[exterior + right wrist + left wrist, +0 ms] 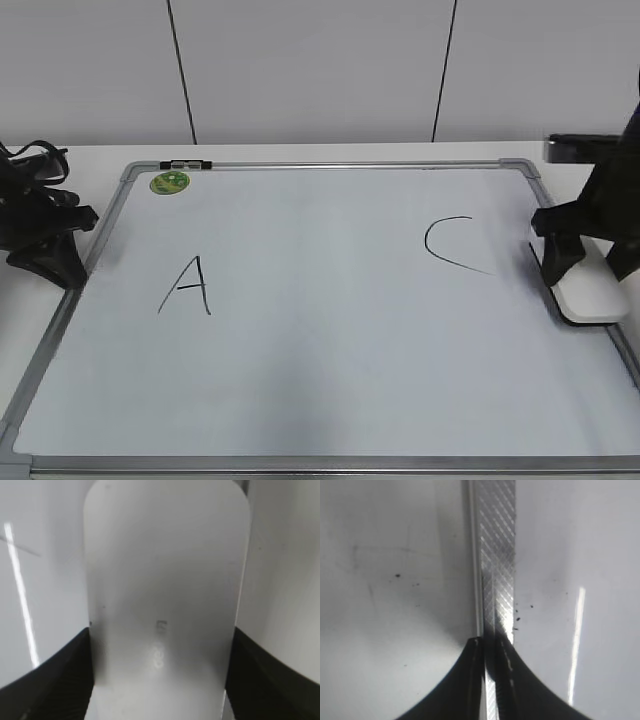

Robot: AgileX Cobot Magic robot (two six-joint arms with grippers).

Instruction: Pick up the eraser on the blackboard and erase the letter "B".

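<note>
The blackboard (320, 360) is a white board in a silver frame and lies flat. A black "A" (187, 285) and a black "C" (452, 245) are on it; no letter "B" shows, and the space between them is bare. The white eraser (598, 298) lies at the board's right edge. My right gripper (590, 272) straddles it, and in the right wrist view both fingers (161, 632) press the eraser's (165, 580) sides. My left gripper (55, 265) rests shut at the board's left edge, and the left wrist view (490, 642) shows it over the metal frame (497, 555).
A round green magnet (170, 182) sits at the board's far left corner, next to a small black clip (186, 163) on the top frame. A white wall stands behind the table. The board's front edge runs along the bottom of the exterior view.
</note>
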